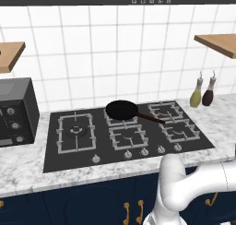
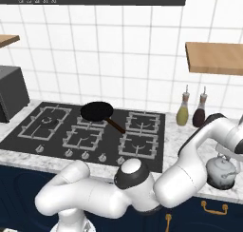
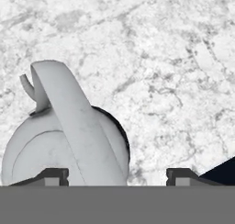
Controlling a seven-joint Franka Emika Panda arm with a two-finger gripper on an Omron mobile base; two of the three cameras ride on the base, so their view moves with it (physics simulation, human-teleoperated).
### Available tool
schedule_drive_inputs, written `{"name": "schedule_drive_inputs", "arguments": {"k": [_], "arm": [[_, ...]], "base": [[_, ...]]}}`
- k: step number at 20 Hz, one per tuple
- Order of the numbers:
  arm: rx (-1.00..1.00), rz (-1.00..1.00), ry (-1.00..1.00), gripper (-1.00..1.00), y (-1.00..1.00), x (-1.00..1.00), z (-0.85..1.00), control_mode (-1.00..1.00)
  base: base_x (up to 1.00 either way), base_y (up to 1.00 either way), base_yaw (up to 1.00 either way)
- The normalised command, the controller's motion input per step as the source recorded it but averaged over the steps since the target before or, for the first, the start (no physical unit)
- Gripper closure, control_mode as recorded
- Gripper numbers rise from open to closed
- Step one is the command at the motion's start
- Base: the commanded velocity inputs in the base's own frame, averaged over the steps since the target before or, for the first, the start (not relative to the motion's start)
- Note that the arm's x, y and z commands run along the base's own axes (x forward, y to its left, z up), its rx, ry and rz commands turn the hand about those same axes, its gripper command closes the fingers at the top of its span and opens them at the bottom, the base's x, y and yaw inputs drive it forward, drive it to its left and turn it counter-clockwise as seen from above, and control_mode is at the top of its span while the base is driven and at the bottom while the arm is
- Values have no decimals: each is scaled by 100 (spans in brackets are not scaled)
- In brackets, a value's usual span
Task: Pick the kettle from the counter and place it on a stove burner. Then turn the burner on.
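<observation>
Two finger tips of the gripper poke up at 6 o'clock in the hand view, spread wide and pinching nothing; the left tip sits over the kettle, and I can't tell if it's touching. Kettle's on the marble counter, its handle arching toward 12. From the right base view the kettle is at 4 o'clock, partly hidden behind the arm. Way off at 9, past the frying pan, is the big burner.
</observation>
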Motion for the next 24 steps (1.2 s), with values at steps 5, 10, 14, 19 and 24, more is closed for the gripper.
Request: {"name": "schedule_drive_inputs", "arguments": {"k": [5, 10, 14, 19, 24], "arm": [[0, 0, -1, 100, 2, -19, 0, -100], [0, 0, -6, 100, 40, -35, 0, -100], [-6, 0, -8, 100, 68, -30, 18, -100], [-15, -1, -18, 100, 99, -53, 50, -100], [-17, -1, -12, 100, 100, -54, 56, -100]], "base": [[0, 0, 0], [0, 0, 0], [0, 0, 0], [0, 0, 0], [0, 0, 0]]}}
